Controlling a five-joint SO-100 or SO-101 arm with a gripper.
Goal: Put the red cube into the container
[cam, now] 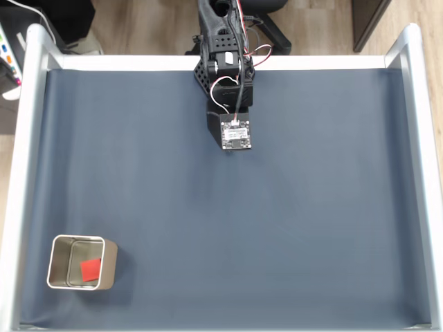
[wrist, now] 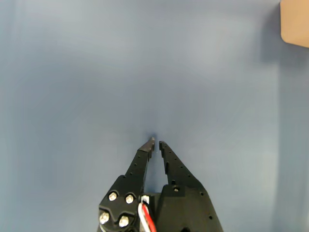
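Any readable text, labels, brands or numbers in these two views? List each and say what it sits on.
None can be read.
Circuit board on the arm's wrist: tiny markings, too small to read.
Coloured spots on a white object at the left edge of the fixed view: too blurred to read.
The container, red cube, dark mat and claw: no lettering visible.

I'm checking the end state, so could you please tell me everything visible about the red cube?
The red cube is a small, plain, bright red block with a matte look. In the fixed view it lies inside the container, on the greyish floor towards the right-hand wall, turned slightly askew to the walls. It is much smaller than the tin's mouth. Nothing grips it; the gripper is elsewhere, over bare blue cloth.
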